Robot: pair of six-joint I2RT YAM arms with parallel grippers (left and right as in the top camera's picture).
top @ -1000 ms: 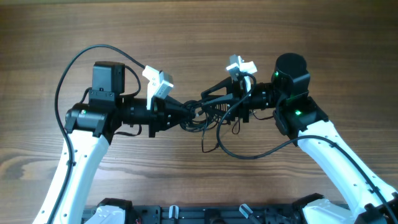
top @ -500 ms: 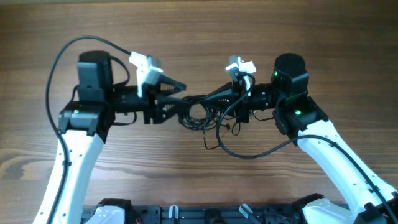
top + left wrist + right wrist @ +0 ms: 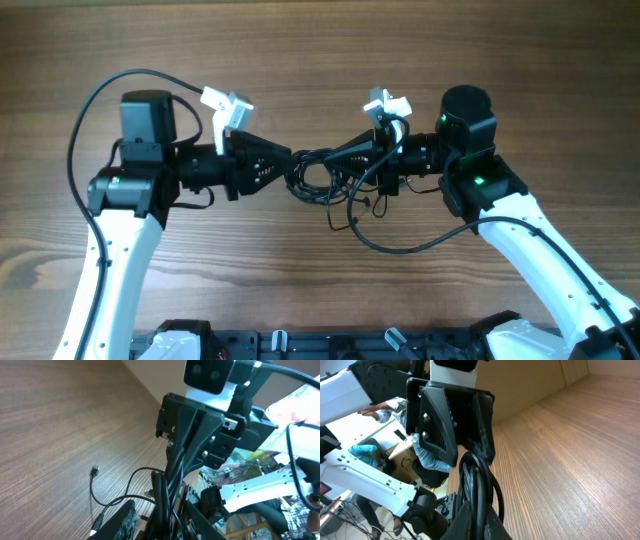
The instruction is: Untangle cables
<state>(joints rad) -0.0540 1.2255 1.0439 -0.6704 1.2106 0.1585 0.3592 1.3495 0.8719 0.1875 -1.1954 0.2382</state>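
The cables (image 3: 318, 181) are held as a knotted bundle above the middle of the table (image 3: 300, 60), between two grippers that face each other tip to tip. The left gripper (image 3: 284, 168) is partly open at the bundle's left side; in its wrist view the strands are seen running up from between its jaws toward the other arm. The right gripper (image 3: 347, 164) is clamped on the right side, and in its wrist view a loop of strands rises out of its closed jaws. A few loose strands are left hanging below the knot, and one thin end with a small plug (image 3: 95, 470) hangs above the wood. The knot itself is plainly visible from above between the two gripper tips. A thicker arm cord (image 3: 400, 250) is looped just below the bundle, close to the hanging strands. Beyond the table edge, a blurred figure (image 3: 367, 455) in teal is visible.
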